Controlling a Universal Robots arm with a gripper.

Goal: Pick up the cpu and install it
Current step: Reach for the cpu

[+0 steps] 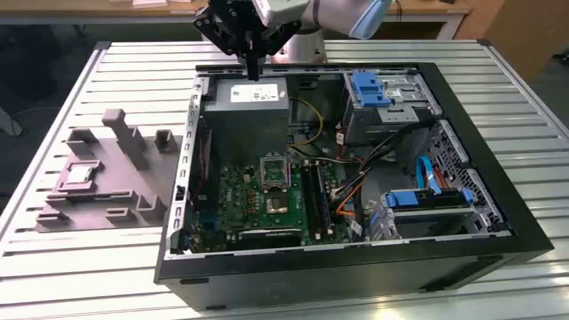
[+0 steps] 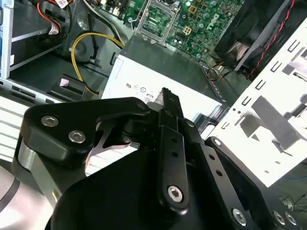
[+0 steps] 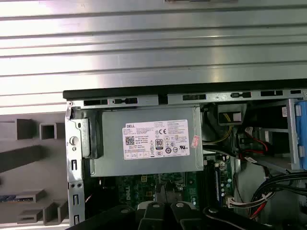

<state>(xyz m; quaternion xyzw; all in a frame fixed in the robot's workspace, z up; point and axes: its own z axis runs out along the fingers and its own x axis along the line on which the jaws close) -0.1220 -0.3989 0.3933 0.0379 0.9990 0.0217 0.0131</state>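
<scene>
My claw [image 1: 255,73] hangs over the power supply [image 1: 258,93], a grey box with a white label, inside an open case [image 1: 356,273]. My fingers [image 2: 168,112] are pinched narrow and hold nothing, and in the second wrist view they point at that label. The cpu [image 1: 78,175] lies flat in a square recess of the grey tray [image 1: 98,200]. The tray rests on the slatted table [image 1: 133,67], at the exterior view's left of the case and well apart from my claw. The silver-framed socket [image 1: 276,170] sits on the green board [image 1: 240,200], beside the power supply.
</scene>
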